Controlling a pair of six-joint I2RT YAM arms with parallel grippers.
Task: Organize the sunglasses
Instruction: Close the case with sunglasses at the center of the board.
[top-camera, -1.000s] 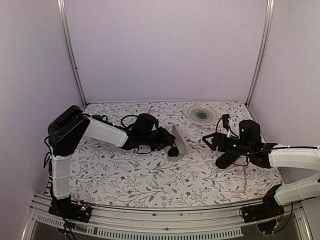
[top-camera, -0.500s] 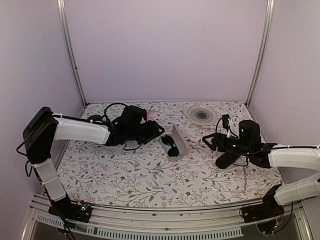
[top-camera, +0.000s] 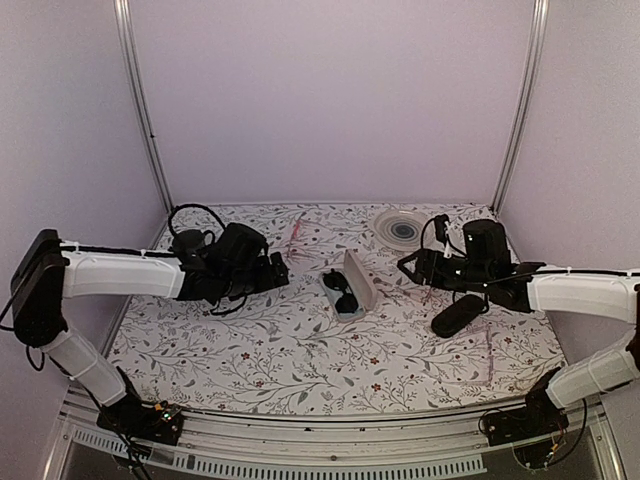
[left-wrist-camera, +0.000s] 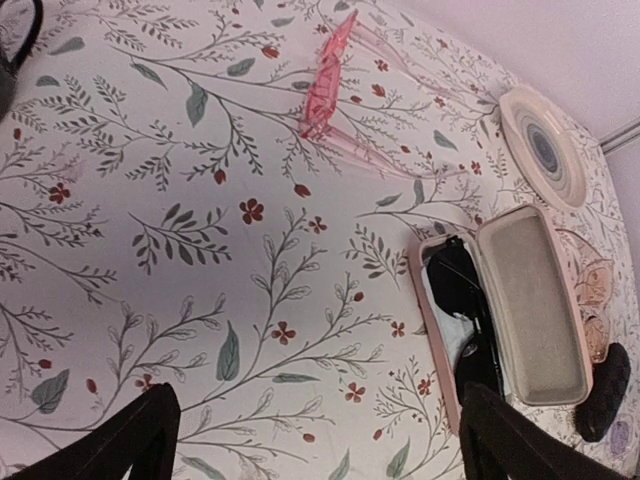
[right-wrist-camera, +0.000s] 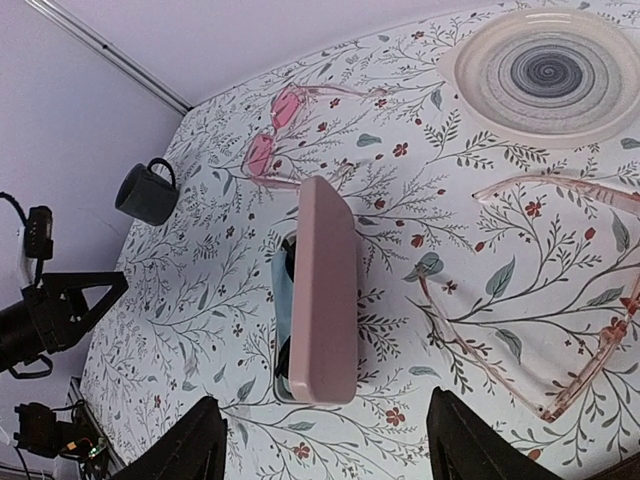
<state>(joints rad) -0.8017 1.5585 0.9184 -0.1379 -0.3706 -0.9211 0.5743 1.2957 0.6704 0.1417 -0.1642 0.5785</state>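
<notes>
The sunglasses (left-wrist-camera: 463, 305), black with dark round lenses, lie inside an open pink case (left-wrist-camera: 530, 310) at mid-table (top-camera: 358, 285). In the right wrist view the raised lid (right-wrist-camera: 325, 290) hides most of them; dark bits of the sunglasses (right-wrist-camera: 284, 352) show beside a blue cloth. My left gripper (top-camera: 279, 270) hangs left of the case, open wide and holding nothing (left-wrist-camera: 320, 452). My right gripper (top-camera: 408, 268) is to the right of the case, open and empty (right-wrist-camera: 330, 450), looking at the back of the lid.
Pink glasses (left-wrist-camera: 330, 85) lie at the back. A swirl plate (top-camera: 403, 228) sits at the back right. A black oval case (top-camera: 457, 315) rests under my right arm, with clear pale glasses (right-wrist-camera: 560, 300) beside it. A dark mug (right-wrist-camera: 150, 192) stands far left.
My left gripper has pulled back to the left, away from the case, and opened wide, leaving the sunglasses in it. My right arm has shifted slightly toward the back.
</notes>
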